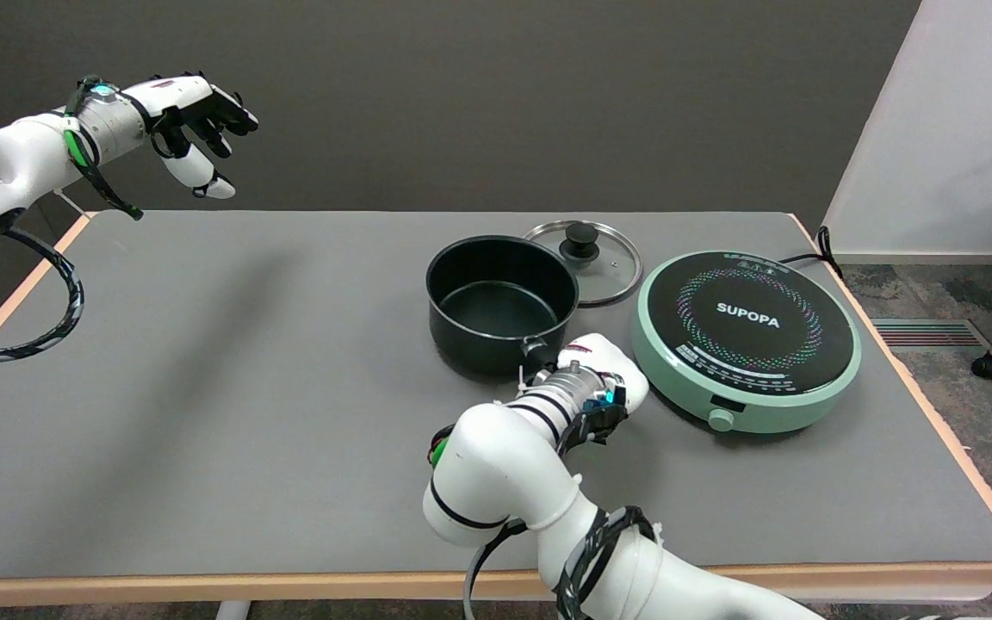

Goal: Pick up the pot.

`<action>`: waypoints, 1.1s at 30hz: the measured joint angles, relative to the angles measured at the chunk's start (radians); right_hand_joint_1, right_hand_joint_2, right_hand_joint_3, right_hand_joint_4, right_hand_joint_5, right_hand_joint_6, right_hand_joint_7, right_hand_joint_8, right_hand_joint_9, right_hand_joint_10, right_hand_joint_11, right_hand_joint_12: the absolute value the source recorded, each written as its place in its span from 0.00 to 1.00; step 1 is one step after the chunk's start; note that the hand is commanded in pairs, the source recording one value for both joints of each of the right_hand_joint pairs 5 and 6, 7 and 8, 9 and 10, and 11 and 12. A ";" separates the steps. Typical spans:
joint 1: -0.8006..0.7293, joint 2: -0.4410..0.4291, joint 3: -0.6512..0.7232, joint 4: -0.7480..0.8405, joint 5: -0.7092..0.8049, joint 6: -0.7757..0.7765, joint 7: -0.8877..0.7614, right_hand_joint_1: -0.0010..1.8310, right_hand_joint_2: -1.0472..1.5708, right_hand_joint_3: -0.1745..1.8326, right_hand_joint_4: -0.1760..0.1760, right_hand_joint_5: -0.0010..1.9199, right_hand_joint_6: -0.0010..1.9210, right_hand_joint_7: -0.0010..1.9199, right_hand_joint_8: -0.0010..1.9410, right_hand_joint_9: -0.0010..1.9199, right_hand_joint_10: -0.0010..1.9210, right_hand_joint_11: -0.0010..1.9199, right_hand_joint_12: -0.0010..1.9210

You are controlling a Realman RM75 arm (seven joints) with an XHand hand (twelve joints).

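Observation:
The black pot (500, 301) stands empty and upright on the grey table (203, 387), just left of the cooker. Its handle points toward the near right, and only the stub (539, 350) at the pot wall shows. The rest of the handle disappears into my right hand (604, 362), which sits curled over it with its white back up. The fingers are tucked out of sight underneath, so the hand appears to grip the handle. The pot's base looks level on the table.
A glass lid (586, 258) with a black knob lies flat behind the pot. A mint-green induction cooker (746, 336) sits to the right, its cord running off the far right edge. The idle left hand (190, 116) hangs in the air at the upper left.

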 measured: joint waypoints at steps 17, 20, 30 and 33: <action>0.006 0.015 -0.001 0.027 -0.017 -0.026 -0.004 0.56 0.88 0.50 0.35 0.99 0.99 0.99 0.98 0.99 0.99 0.99 0.99; 0.005 0.016 -0.010 0.037 -0.035 -0.039 -0.009 0.57 0.87 0.51 0.35 0.99 0.99 0.99 0.98 0.99 0.99 0.99 0.99; -0.016 0.015 -0.054 0.097 -0.117 -0.071 -0.059 0.58 0.87 0.52 0.33 0.98 0.97 0.98 0.96 0.98 0.97 0.98 0.97; -0.034 0.015 -0.065 0.123 -0.152 -0.087 -0.075 0.58 0.86 0.52 0.32 0.97 0.97 0.97 0.96 0.97 0.97 0.97 0.97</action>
